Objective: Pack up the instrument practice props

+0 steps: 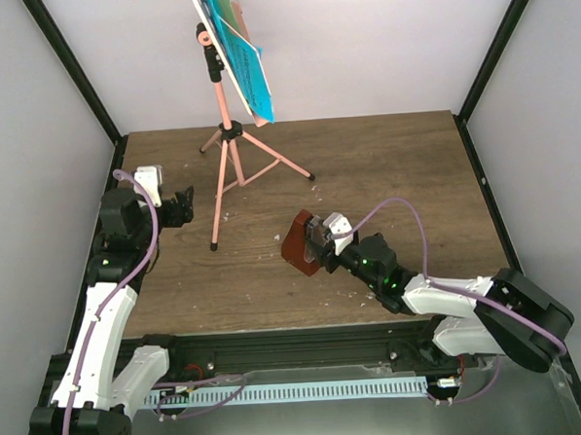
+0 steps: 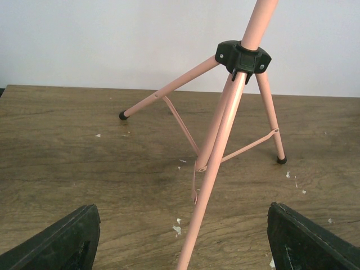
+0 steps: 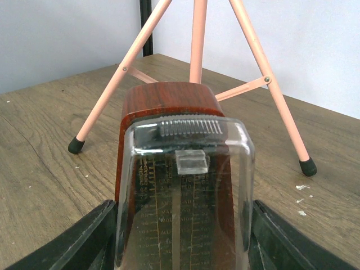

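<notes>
Right gripper (image 1: 319,245): fingers (image 3: 84,242) clamped on both flanks of the metronome (image 3: 169,107), which sits at mid-table. Its long axis stands upright, narrow end up, with the clear cover facing the wrist. Whether the base rests on the wood cannot be told.

Left gripper (image 1: 185,205): fingers (image 2: 62,242) spread wide, gripping nothing. They face the near leg of the music stand (image 1: 227,153) without touching it.

The stand is upright at far left, mast vertical, three legs splayed. Its desk is tilted and carries blue sheet-music pages (image 1: 249,73).

Table (image 1: 415,172): bare wood lies to the right of and beyond the metronome, and all edges are well apart from it.
</notes>
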